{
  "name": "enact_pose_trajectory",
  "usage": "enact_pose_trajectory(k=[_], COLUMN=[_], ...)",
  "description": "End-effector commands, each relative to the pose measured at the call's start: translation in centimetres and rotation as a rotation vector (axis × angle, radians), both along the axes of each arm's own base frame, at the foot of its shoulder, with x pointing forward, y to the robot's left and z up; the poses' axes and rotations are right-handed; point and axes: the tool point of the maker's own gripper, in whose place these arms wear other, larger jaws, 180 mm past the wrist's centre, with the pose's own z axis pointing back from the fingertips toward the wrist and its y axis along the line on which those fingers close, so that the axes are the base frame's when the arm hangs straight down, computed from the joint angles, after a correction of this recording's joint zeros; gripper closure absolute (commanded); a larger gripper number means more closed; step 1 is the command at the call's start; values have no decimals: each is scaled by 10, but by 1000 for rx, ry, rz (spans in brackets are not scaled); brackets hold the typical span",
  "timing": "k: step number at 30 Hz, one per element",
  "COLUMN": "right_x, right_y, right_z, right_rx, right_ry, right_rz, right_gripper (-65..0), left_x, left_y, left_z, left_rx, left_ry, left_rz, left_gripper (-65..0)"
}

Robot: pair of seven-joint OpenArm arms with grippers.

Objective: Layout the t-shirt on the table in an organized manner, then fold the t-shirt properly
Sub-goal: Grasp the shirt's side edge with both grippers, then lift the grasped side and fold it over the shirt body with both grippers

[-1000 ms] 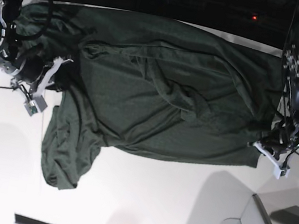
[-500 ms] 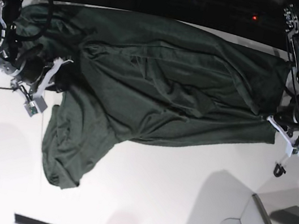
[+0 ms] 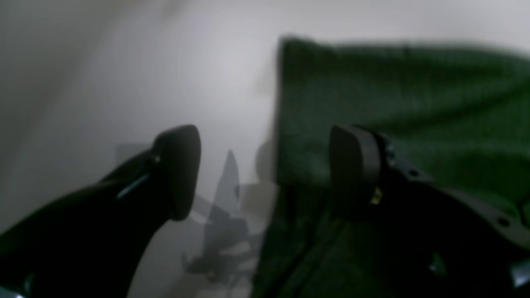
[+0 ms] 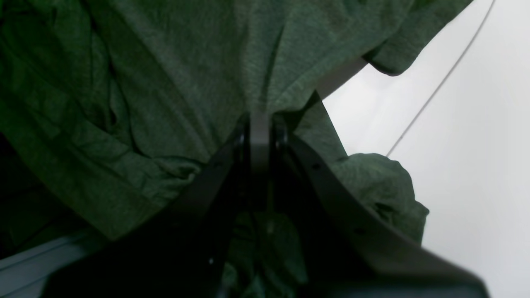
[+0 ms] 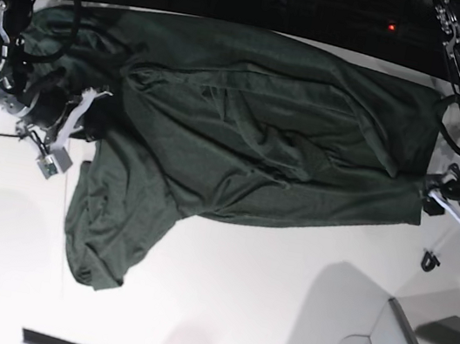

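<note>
We find the dark green, wrinkled fabric t-shirt spread across the smooth white table. Left gripper gapes, holding nothing; right gripper pinches cloth. Soft, limp, light: we advise gripping hems or corners.

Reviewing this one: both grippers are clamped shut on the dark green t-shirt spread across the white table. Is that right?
Not quite. Only the right gripper is clamped shut on the t-shirt. The left wrist view shows the left gripper with its jaws apart, holding nothing, at the shirt's edge. The shirt does lie across the white table.
</note>
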Motion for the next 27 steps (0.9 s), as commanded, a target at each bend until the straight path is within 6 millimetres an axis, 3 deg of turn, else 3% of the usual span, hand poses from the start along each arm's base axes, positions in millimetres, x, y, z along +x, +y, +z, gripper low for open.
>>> enact_pose_trajectory(k=[1, 7, 12, 16, 20, 23, 26, 27], right_x=[12, 17, 17, 17, 16, 16, 17, 18], right_y=[-1, -1, -1, -1, -1, -1, -1, -1], right_z=[13, 17, 17, 17, 16, 17, 17, 17], right_rx=[14, 13, 13, 13, 14, 14, 14, 15], right_ry=[-51, -62, -62, -62, -60, -62, -63, -66], right_rz=[1, 2, 2, 2, 1, 1, 0, 0], right_gripper=[-3, -3, -3, -2, -2, -2, -2, -2], left_x=[17, 48, 70, 79, 80, 79, 78, 78], left_y=[11, 11, -5, -19, -26, -29, -29, -29], left_z=[20, 14, -8, -30, -39, -42, -43, -43], left_rx=[25, -42, -102, -118, -148, -153, -152, -151], left_ry=[-52, -106, -101, -69, -70, -64, -62, -63], left_rz=[6, 41, 35, 7, 19, 17, 16, 16], left_gripper=[-454, -454, -439, -410, -383, -275, -20, 0])
